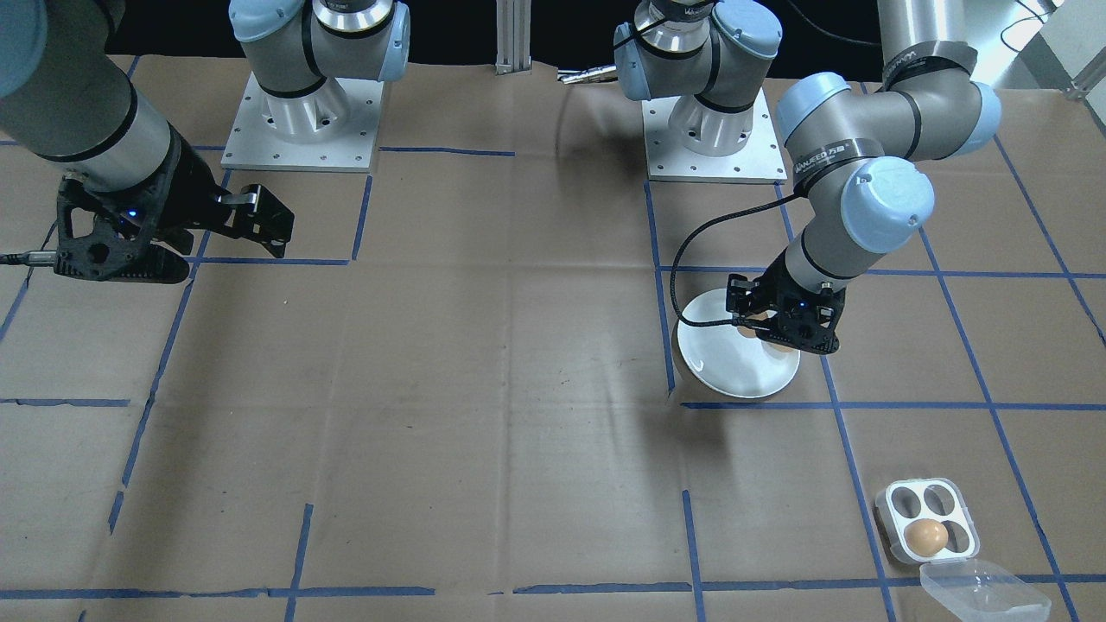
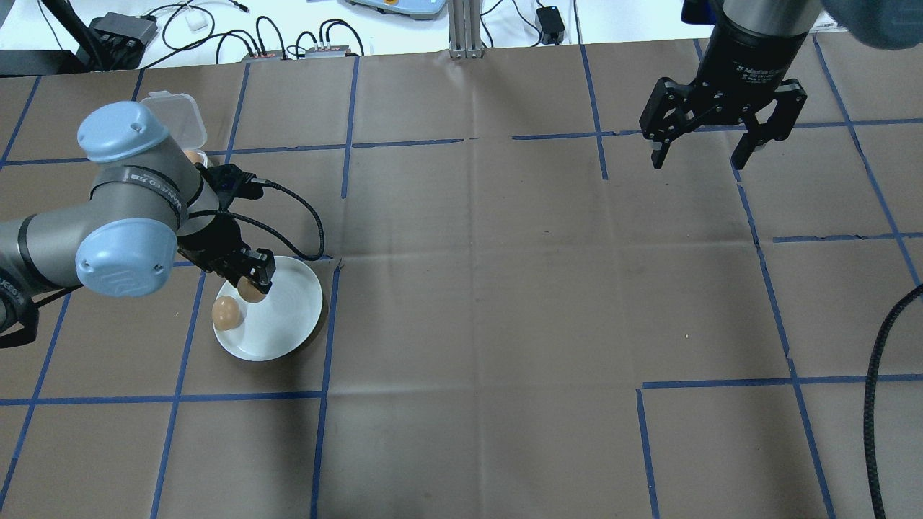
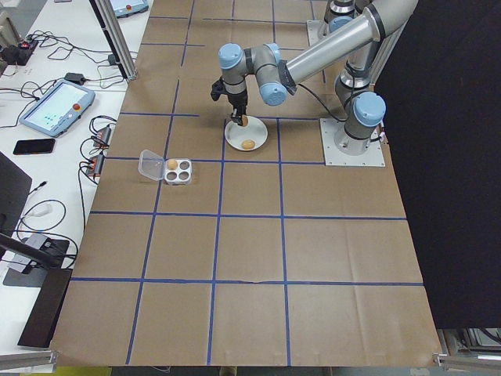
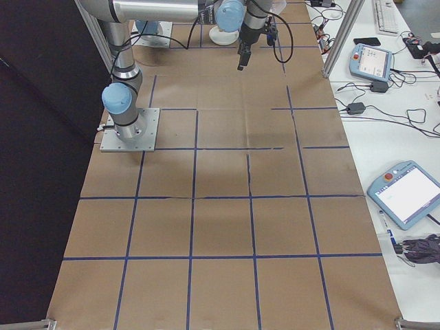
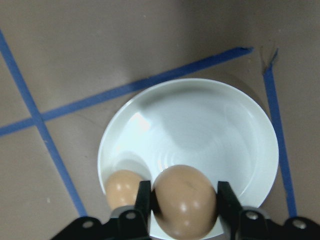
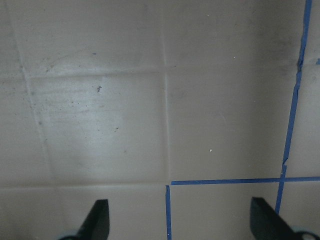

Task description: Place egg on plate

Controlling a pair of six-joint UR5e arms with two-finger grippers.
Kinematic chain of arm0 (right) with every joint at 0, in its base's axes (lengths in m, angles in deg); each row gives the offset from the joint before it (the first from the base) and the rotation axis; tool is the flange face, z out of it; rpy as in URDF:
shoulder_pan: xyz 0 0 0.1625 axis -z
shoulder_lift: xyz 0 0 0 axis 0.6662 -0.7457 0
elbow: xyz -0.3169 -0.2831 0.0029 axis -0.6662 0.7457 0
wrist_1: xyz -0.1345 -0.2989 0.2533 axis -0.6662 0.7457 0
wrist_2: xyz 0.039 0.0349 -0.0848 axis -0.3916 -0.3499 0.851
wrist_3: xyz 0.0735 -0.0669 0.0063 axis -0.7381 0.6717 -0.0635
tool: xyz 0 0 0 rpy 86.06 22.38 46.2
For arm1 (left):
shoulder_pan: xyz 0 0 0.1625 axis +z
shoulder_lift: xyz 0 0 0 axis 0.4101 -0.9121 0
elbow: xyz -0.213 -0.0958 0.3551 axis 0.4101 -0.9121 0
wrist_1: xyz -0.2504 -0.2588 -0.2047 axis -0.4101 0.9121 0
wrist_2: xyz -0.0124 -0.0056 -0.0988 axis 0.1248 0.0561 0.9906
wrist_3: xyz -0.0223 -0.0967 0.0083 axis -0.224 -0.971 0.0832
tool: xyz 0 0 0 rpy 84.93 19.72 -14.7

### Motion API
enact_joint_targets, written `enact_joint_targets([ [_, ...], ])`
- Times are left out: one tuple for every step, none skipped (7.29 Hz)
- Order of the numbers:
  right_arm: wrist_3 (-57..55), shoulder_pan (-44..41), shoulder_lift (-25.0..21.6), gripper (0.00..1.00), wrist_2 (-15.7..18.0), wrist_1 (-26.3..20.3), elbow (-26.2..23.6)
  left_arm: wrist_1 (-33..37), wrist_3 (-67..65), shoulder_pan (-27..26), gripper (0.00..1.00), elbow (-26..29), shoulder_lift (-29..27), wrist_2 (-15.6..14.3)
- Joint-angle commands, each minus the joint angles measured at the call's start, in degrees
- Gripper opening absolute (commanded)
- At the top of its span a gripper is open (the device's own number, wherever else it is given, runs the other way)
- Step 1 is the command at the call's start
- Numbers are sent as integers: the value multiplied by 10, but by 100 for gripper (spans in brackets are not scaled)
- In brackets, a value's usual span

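Note:
My left gripper (image 2: pixel 252 285) is shut on a brown egg (image 5: pixel 184 201) over the white plate (image 5: pixel 215 125). This egg is clear of the plate. A second brown egg (image 2: pixel 225 313) lies on the plate (image 2: pixel 285 328) beside the gripper, by its rim. In the front-facing view the left gripper (image 1: pixel 782 333) hides most of both eggs. My right gripper (image 2: pixel 698 153) hangs open and empty above bare paper, far from the plate.
A small white four-cup egg tray (image 1: pixel 899 517) holds one brown egg (image 1: pixel 925 536), its clear lid (image 1: pixel 981 592) lying open beside it. Blue tape lines grid the brown paper. Both arm bases stand on the robot's side. Cables and tablets lie off the table's far edge.

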Motion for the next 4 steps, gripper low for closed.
enact_joint_targets([
  [0,0,0,100,0,0,0,-23,-18,0,25,-30,-13,3],
  [0,0,0,100,0,0,0,-49,-18,0,26,-32,-27,2],
  [0,0,0,100,0,0,0,-55,-18,0,35,-31,-33,3],
  [0,0,0,100,0,0,0,-67,-18,1,74,-31,-31,3],
])
